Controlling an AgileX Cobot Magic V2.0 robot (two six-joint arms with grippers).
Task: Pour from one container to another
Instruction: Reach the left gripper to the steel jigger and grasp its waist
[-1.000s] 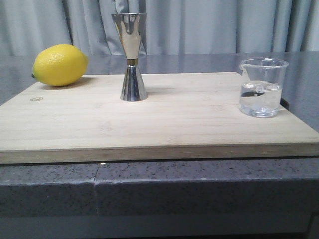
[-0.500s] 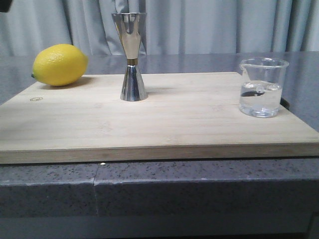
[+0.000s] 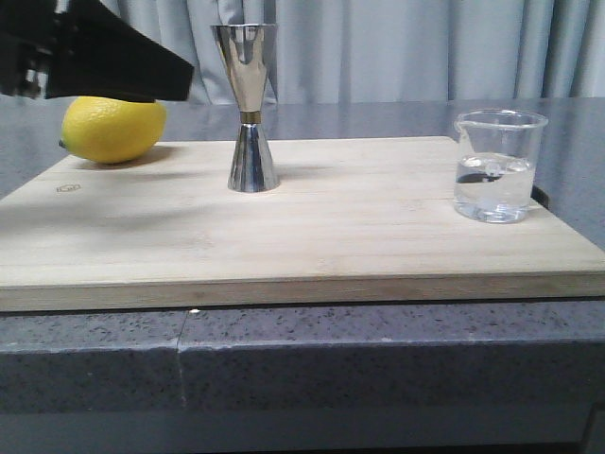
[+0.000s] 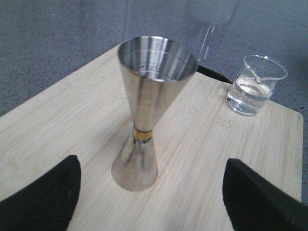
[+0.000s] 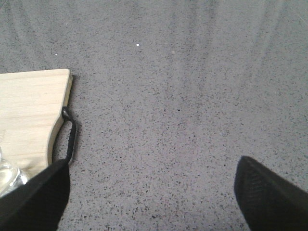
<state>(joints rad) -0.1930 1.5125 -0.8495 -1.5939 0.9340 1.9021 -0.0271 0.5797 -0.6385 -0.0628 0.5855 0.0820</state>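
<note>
Jigger: tall hourglass steel jigger (image 4: pixel 144 115), mirror-polished, gold-tinted waist, ahead of the left jaws.
Beaker: small clear glass beaker (image 3: pixel 496 167), glossy, smooth.
Board: pale wooden board (image 3: pixel 312 232), matt, fine grain.
Desk: dark speckled stone-like desk (image 5: pixel 183 120), matt.
Lemon: yellow lemon (image 3: pixel 112 128), dimpled skin.

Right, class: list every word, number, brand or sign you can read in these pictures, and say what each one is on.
None can be read.
Glass beaker: faint printed marks, too blurred to read.
Wooden board: a small stamped mark near its left edge, too small to read.
Steel jigger: no lettering shows.
Lemon: no label shows.
</note>
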